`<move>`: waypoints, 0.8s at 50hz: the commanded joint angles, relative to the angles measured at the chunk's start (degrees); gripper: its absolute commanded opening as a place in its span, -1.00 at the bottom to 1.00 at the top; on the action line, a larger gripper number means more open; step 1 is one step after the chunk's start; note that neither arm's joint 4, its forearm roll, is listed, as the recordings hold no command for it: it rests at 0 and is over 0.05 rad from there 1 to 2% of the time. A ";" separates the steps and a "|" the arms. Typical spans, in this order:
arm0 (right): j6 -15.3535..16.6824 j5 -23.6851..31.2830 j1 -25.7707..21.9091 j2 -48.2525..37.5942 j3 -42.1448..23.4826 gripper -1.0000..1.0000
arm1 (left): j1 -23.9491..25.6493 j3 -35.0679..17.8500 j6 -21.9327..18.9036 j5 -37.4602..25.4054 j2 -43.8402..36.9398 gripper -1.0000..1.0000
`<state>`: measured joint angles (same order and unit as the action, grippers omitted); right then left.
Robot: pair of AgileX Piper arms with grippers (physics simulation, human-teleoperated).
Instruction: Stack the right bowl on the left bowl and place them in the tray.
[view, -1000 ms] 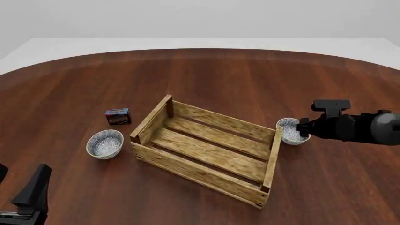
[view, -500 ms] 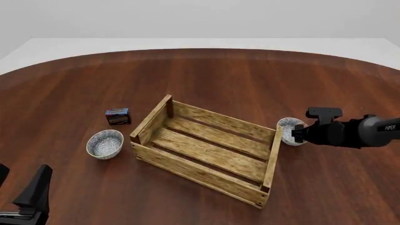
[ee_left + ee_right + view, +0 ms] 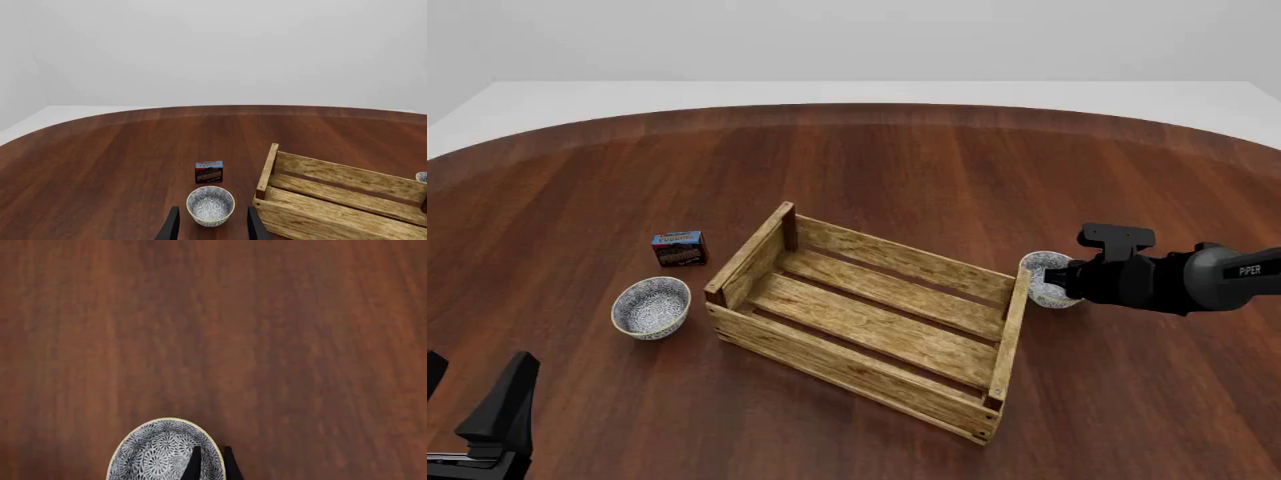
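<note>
On the table's left side, the left gripper [image 3: 211, 229] waits with fingers apart, well short of the left bowl [image 3: 651, 307]. The small box [image 3: 679, 248] sits behind that bowl, the tray [image 3: 868, 322] in the middle. Just beyond the tray's right end, the right gripper [image 3: 210, 463] has closed in over half a second — fingers now pinching the right bowl [image 3: 1046, 279] by its rim, so lifting looks next. Two bowls, one tray, one box — nothing stacked yet.

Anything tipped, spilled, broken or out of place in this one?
Nothing stands out. Both bowls, left and right, sit upright on the table, the tray looks intact, and the small box stands beside it. The right tool pinches the right bowl's rim.
</note>
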<state>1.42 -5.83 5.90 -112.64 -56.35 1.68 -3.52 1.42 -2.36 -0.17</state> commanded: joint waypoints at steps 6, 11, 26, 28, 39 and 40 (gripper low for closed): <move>0.39 1.45 -0.19 1.51 2.48 -1.00 | -0.02 0.28 0.13 0.23 -0.02 1.00; 0.45 2.08 -0.27 4.47 3.03 -1.00 | 0.00 0.31 0.12 0.26 -0.01 1.00; 1.12 6.14 0.18 15.07 3.48 -1.00 | -0.10 -0.09 0.34 0.03 0.10 1.00; 1.59 6.48 0.59 15.80 3.46 -1.00 | -0.14 -0.12 0.32 0.02 0.10 1.00; 3.40 8.87 1.69 20.87 2.85 -1.00 | -0.13 -0.18 0.55 0.01 0.11 1.00; 4.06 9.52 1.74 22.28 2.72 -1.00 | -0.15 -0.31 0.53 -0.05 0.11 1.00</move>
<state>3.97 1.22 6.86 -95.99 -53.07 1.58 -3.61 1.84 -2.30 -0.08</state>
